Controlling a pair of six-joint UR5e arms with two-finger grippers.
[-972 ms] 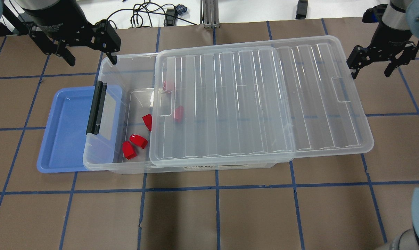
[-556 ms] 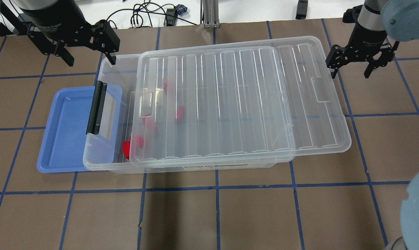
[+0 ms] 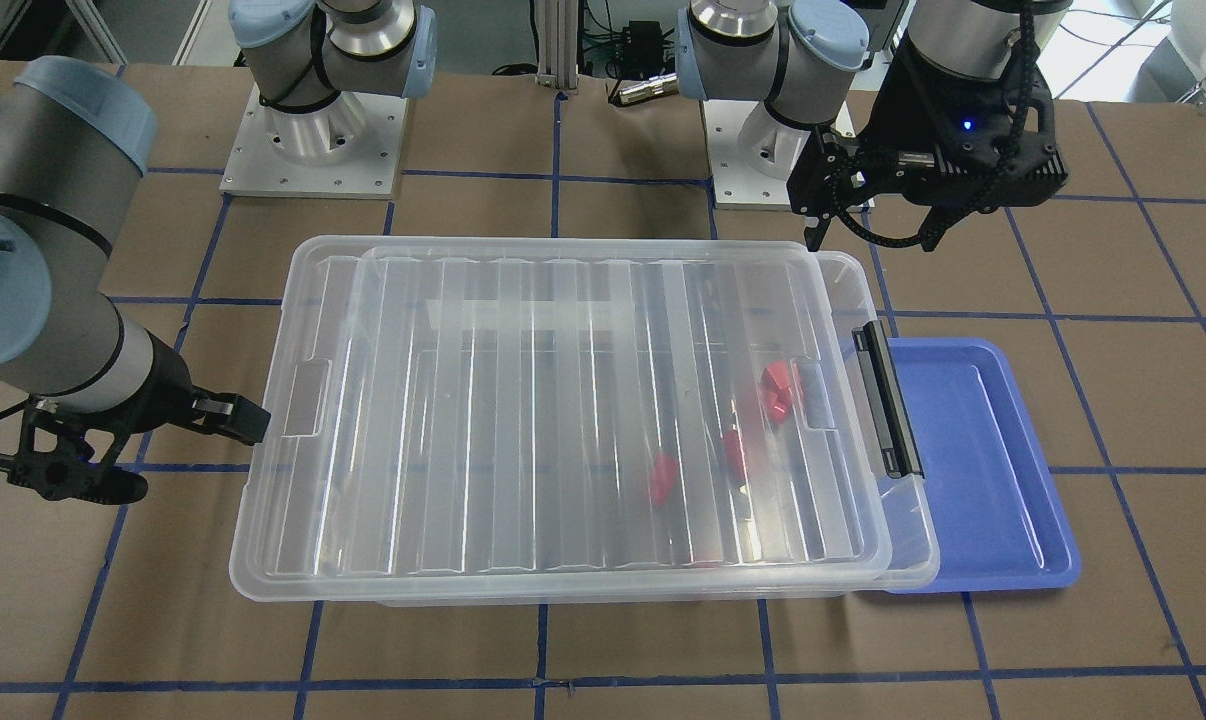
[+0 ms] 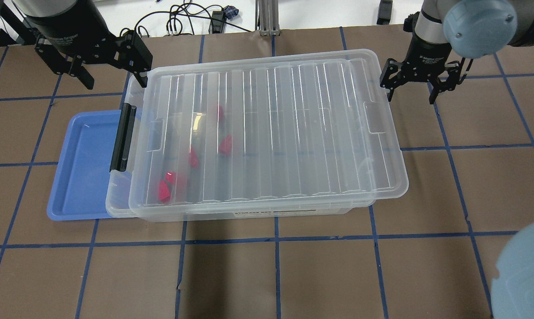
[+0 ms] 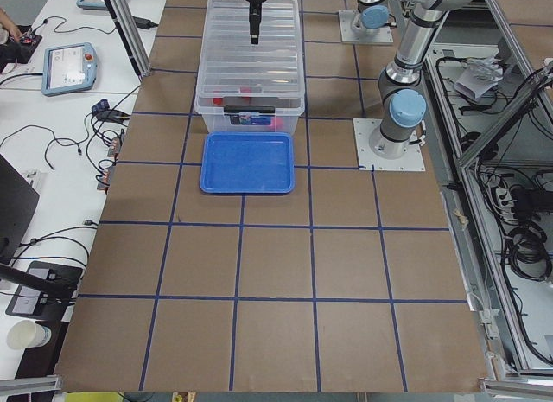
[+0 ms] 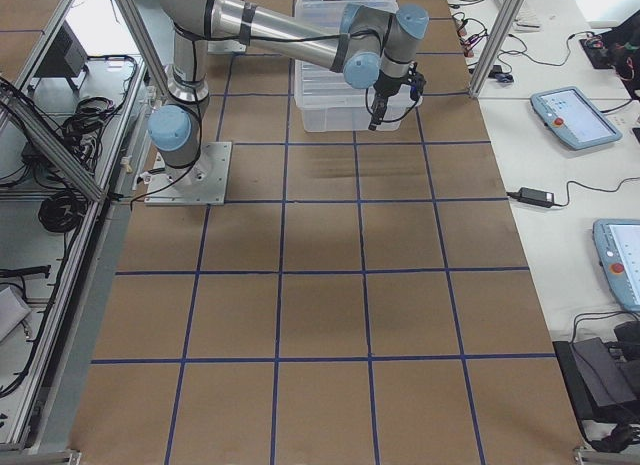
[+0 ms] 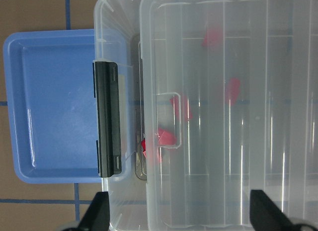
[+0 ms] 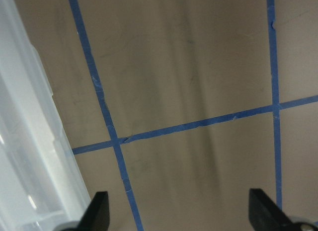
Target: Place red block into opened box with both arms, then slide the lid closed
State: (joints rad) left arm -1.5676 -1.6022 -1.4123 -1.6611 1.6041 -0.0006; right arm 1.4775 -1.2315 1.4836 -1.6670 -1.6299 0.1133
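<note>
The clear ribbed lid (image 4: 267, 133) lies over nearly all of the box (image 4: 116, 201), slightly askew, with a narrow strip uncovered by the black bar (image 4: 124, 137). Several red blocks (image 4: 225, 145) (image 3: 661, 478) (image 7: 232, 89) sit inside, blurred through the lid. My right gripper (image 4: 411, 95) (image 3: 173, 452) stands open at the lid's right short end, one finger (image 3: 231, 417) against its edge. My left gripper (image 4: 112, 76) (image 3: 873, 238) hangs open above the box's far left corner, holding nothing.
A shallow blue tray (image 4: 79, 164) (image 7: 49, 107) lies partly under the box's left end. Brown table (image 8: 189, 67) with blue tape lines surrounds the box. Cables and a metal post (image 4: 267, 17) stand at the far edge.
The lid has slid left across the box with my right gripper following it, and now covers all the red blocks. My left gripper has hardly moved.
</note>
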